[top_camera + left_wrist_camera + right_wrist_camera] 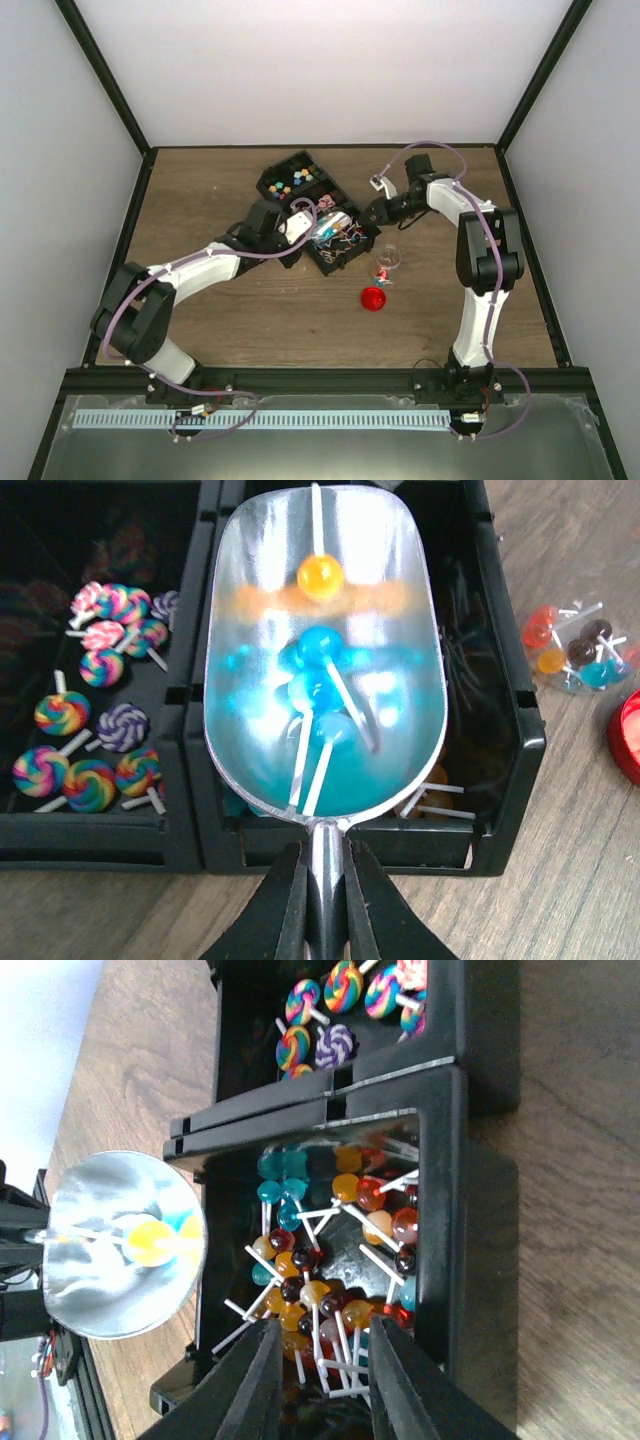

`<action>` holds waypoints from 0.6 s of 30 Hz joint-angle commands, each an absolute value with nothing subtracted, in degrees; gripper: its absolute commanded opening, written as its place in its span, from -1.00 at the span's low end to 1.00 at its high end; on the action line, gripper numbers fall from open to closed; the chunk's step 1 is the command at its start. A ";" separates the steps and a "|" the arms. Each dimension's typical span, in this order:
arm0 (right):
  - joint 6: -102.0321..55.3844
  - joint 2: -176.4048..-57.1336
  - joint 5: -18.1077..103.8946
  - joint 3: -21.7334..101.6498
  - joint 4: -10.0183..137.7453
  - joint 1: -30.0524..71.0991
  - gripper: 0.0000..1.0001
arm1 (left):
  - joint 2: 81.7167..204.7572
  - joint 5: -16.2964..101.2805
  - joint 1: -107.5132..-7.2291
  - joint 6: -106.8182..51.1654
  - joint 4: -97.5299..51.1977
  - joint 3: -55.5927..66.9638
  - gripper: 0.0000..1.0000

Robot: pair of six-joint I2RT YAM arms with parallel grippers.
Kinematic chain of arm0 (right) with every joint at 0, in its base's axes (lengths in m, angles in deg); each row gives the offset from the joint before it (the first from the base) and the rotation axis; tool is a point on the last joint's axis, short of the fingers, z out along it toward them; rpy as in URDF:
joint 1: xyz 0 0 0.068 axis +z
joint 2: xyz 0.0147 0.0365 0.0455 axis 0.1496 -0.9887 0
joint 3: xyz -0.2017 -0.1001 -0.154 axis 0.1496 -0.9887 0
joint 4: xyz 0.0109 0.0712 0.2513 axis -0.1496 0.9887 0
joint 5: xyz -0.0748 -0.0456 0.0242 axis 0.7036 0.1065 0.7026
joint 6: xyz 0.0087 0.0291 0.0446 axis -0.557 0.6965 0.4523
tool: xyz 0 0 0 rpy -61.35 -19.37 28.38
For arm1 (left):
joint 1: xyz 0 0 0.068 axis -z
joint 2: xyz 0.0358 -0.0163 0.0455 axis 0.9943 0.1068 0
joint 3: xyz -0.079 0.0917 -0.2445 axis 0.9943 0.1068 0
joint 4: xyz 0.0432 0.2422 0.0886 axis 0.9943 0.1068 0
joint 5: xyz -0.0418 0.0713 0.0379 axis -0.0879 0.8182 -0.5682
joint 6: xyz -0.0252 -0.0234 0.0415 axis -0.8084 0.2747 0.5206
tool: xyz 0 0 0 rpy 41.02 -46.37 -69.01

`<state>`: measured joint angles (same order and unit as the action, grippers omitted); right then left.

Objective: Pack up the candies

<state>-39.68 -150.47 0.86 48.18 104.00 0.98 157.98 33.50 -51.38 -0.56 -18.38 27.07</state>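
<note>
Left hand (327,858): clenched on the scoop (255,680) handle.
Candies (320,645): blue and orange lollipops, lying in the scoop bowl above the black bin (520,750).
Right hand (320,1350): parted, empty, over the bin.
Handling: hold scoop level; carry to the clear jar (575,650) at 3 o'clock.

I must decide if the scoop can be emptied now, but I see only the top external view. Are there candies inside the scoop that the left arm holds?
Observer: Yes. The scoop carries one orange lollipop and a few blue lollipops.
Operator: Is the gripper closed on it?
Observer: Yes, the left gripper is shut on the handle of the scoop.
Operator: And the right gripper, does it carry anything?
Observer: No. The right gripper has its fingers apart above the round lollipops in the black bin, and I see nothing gripped.
</note>
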 commanded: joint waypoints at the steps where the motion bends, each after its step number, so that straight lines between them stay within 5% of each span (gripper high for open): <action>1: -40.31 -149.74 0.36 51.74 104.15 1.33 -0.42 | 154.33 31.37 -52.14 1.69 -19.89 27.55 -0.92; 12: -42.48 -145.21 -1.42 53.91 105.30 -0.57 0.25 | 149.54 29.69 -52.19 12.03 0.40 18.63 -0.92; 18: -47.23 -142.12 -3.08 54.20 111.01 -4.35 0.32 | 147.41 27.40 -51.02 17.74 11.73 12.76 -0.92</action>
<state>-43.11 -145.79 -0.88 51.52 106.07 -1.71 149.63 30.55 -51.95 11.70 1.88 16.88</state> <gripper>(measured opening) 0.659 0.096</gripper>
